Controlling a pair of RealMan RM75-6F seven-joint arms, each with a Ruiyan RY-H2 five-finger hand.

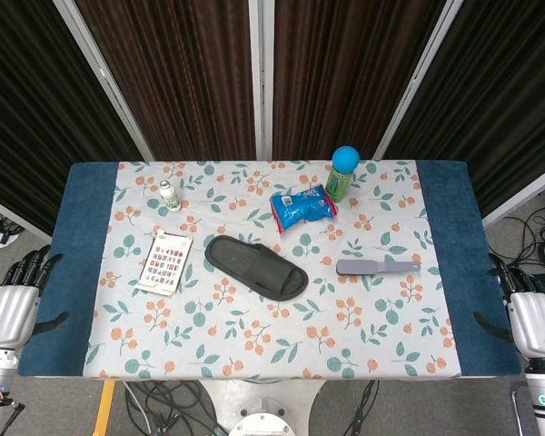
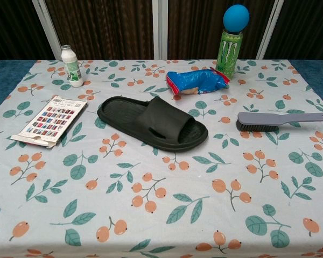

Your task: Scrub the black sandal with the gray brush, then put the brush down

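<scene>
Black sandal (image 2: 153, 123) sits mid-surface, gray brush (image 2: 280, 120) lying off to its right, not touching it. Left hand (image 1: 14, 304) and right hand (image 1: 533, 313) hang off the surface's side edges, fingers apart, holding nothing.

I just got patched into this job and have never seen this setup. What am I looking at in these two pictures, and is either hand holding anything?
Both pictures come from the robot's own cameras. The head view looks down on the whole table; the chest view looks across it from lower down. The silver left hand and right hand rest at the table's sides, holding nothing. On the floral tablecloth lie the black rubber sandal, the gray long-handled brush to its right, a blue snack bag, a green can topped by a blue ball, a small white bottle and a printed card.
</scene>
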